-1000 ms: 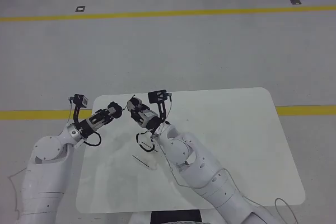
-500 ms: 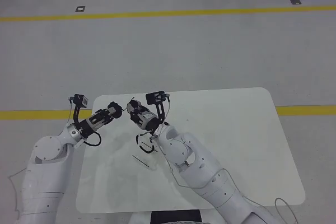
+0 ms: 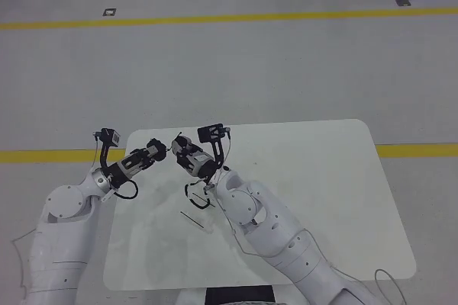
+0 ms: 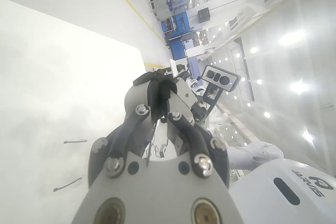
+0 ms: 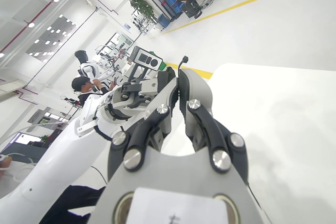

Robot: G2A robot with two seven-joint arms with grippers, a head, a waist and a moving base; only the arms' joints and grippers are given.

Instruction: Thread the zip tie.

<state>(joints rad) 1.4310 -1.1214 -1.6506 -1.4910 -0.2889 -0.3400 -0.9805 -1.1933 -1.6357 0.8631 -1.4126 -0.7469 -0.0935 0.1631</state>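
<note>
Top view: my right end effector [image 3: 177, 144], clamped on the zip tie [image 5: 180, 65], has edged toward my left end effector [image 3: 161, 146], also gripping it; threading looks close.

Both arms were bent in over the table [image 3: 305, 191] near its far left corner, wrists turned toward each other, the left gripper [image 3: 161, 147] and right gripper [image 3: 176, 144] held tip to tip just beside one another, each pinched tight on the zip tie [image 5: 183, 61].
</note>
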